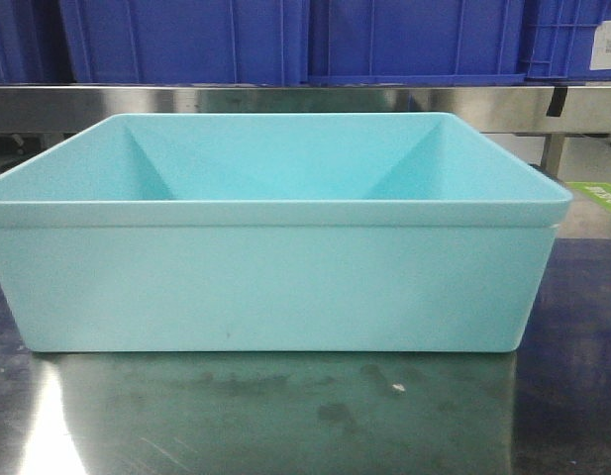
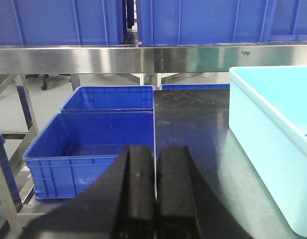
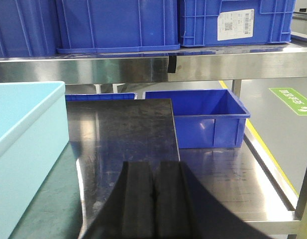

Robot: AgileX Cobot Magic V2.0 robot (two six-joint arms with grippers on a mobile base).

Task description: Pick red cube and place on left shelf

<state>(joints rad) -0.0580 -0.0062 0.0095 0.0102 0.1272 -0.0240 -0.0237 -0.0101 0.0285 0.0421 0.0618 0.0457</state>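
The left gripper (image 2: 155, 199) sits left of the teal tub (image 1: 275, 287), the right gripper (image 3: 153, 204) right of it, both jaws closed on nothing; the shelf (image 1: 285, 107) stands behind the tub.

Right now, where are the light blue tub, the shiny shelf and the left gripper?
light blue tub (image 1: 275, 287): front view, on its near wall.
left shelf (image 2: 93, 59): left wrist view, on its flat steel rail.
left gripper (image 2: 156, 154): left wrist view, between its closed fingertips.

Reflective steel table (image 1: 285, 416), smooth grey floor (image 3: 292, 139), yellow floor line (image 3: 265, 146), green floor marking (image 3: 291, 101)
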